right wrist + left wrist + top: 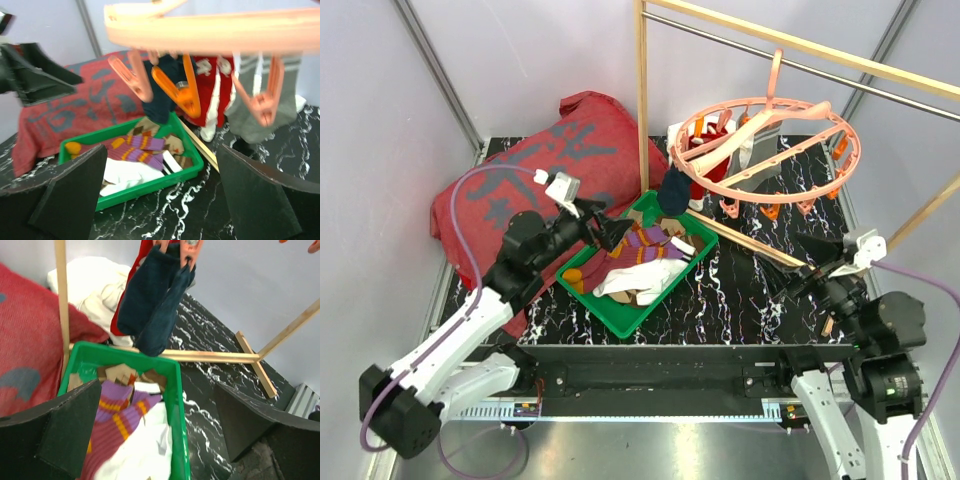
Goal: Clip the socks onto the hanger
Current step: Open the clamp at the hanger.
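The salmon-pink hanger (765,140) hangs from the rail at the back right. Clipped to it are a dark navy sock (672,192), a red sock (210,90) and a grey sock (255,110). An empty orange clip (180,90) dangles near the navy sock. More socks lie in the green tray (620,325): a purple-orange striped one (645,243), a white one (635,278) and brown argyle ones (150,127). My left gripper (610,228) hovers open over the tray's back left. My right gripper (810,262) is open, high over the table right of the tray and below the hanger.
A big red cloth (520,190) with grey characters lies at the back left. The wooden rail frame's post (642,100) rises behind the tray, and its base bar (750,240) runs across the black marbled table (740,300).
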You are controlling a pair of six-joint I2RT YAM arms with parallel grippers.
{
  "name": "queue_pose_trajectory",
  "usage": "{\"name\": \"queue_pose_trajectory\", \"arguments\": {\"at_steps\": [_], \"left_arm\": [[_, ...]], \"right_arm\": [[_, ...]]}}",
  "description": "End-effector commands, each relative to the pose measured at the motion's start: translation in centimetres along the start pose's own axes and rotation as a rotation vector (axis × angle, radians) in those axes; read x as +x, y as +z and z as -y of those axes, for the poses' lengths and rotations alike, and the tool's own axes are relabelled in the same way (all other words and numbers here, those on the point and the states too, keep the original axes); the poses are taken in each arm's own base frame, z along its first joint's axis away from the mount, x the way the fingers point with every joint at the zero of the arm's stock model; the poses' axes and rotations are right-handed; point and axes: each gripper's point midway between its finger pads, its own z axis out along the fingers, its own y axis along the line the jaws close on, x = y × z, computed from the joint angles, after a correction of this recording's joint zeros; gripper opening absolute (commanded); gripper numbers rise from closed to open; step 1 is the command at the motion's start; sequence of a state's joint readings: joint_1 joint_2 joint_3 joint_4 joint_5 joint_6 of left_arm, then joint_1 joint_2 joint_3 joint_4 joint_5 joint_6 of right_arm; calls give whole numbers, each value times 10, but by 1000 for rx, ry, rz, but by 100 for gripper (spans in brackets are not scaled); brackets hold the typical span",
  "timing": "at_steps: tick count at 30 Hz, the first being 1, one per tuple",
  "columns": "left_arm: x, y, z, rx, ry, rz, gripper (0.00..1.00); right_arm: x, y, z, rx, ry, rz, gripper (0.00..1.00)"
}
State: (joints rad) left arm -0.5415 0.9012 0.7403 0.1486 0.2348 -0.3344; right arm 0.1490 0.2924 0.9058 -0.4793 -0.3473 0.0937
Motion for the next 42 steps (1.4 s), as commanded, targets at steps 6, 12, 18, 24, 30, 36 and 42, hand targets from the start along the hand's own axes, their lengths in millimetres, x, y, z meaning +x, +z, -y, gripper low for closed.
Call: {"name": "queue_pose_trajectory", "arguments": {"at_steps": [6, 12, 18, 24, 30, 36, 42], "left_arm": [[-59, 24, 63, 206, 51, 195, 99], [-64, 24, 87, 235, 39, 209, 99], [-81, 28, 113, 225, -7, 229, 99], [-82, 42, 138, 168, -45, 209, 99], [-75, 54, 156, 94, -42, 164, 97], [-74, 61, 172, 68, -44, 146, 95], [-69, 60, 159, -16, -52, 110, 96]], "right_arm": [[-29, 15, -33, -181, 55, -148, 100], [-35, 29, -36, -205, 126, -211, 100], [-37, 41, -28, -175, 146, -234, 100], [-24, 41, -12, -83, 141, -254, 100], [-13, 35, -10, -65, 145, -262, 100], [-20, 28, -13, -58, 163, -235, 100], [-41, 23, -35, -155, 195, -190, 100]]}}
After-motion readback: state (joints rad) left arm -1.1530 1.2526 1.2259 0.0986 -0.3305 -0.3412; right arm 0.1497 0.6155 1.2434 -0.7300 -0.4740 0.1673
